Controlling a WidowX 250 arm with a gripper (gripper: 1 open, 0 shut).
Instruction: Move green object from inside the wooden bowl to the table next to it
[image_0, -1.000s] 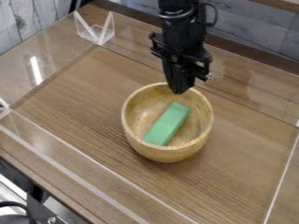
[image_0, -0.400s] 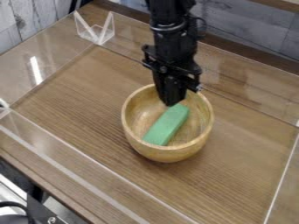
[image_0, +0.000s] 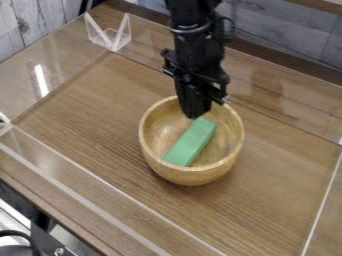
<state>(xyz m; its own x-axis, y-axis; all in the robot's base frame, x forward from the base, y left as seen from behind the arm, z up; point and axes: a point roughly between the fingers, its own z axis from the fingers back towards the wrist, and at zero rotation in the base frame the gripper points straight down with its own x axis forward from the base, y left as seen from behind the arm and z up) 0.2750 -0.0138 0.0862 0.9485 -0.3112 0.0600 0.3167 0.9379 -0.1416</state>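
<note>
The green object (image_0: 190, 143) lies slanted inside the wooden bowl (image_0: 155, 160), which stands mid-table (image_0: 80, 110). My black gripper (image_0: 195, 112) points straight down, its tips dipping past the bowl's far rim right at the block's far end. The fingers (image_0: 189, 100) look narrow and close together. Whether they touch or pinch the block is hidden by the gripper body and its own dark shape.
Low clear acrylic walls (image_0: 54, 70) run around the table. A clear triangular stand (image_0: 107, 32) sits at the back left corner. Bare wood surrounds the bowl on all sides.
The gripper has shifted slightly left and sunk a little, from above the far rim to just inside the bowl. The green block and bowl have not moved.
</note>
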